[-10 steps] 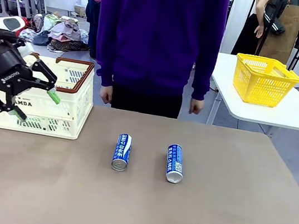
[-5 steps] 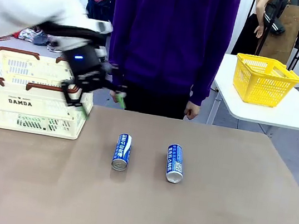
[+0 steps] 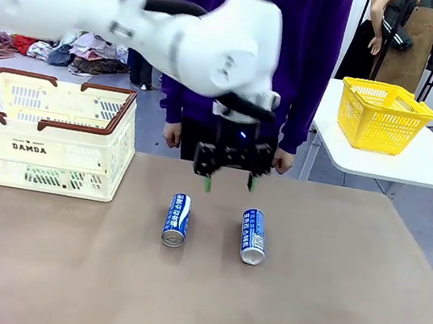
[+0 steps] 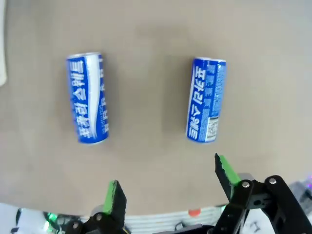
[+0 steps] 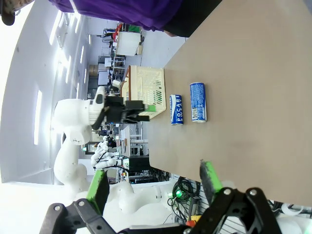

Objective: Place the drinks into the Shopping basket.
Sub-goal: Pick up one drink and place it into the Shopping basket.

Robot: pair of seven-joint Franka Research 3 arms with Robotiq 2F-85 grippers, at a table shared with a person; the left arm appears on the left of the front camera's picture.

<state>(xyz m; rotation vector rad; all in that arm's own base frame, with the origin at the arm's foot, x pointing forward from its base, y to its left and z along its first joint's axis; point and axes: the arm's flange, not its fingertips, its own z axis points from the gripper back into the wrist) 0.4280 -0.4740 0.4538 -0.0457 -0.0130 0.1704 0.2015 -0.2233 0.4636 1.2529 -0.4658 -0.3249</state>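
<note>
In the front view, the left hand (image 3: 229, 184), fingers apart and empty, hangs above the worktop (image 3: 325, 309) just behind 2 cans lying flat, a can (image 3: 177, 220) and a second can (image 3: 253, 236); the basket (image 3: 39, 148) stands well to the left. In the left wrist view, both cans lie beyond its spread fingers (image 4: 115, 195). In the right wrist view, the right hand (image 5: 155, 176) is spread and empty, with the cans far off.

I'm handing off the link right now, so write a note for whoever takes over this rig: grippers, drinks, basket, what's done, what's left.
Left gripper: open, empty, hovering over the far side of the table, between the two cans.
Right gripper: open, empty, well away from the cans.
Drinks: left blue can and right blue can lie on their sides mid-table, apart, untouched.
Shopping basket: at the table's left end; its contents cannot be made out.
Done: neither can is in.
Left: grasp each can and place it in the basket.
</note>
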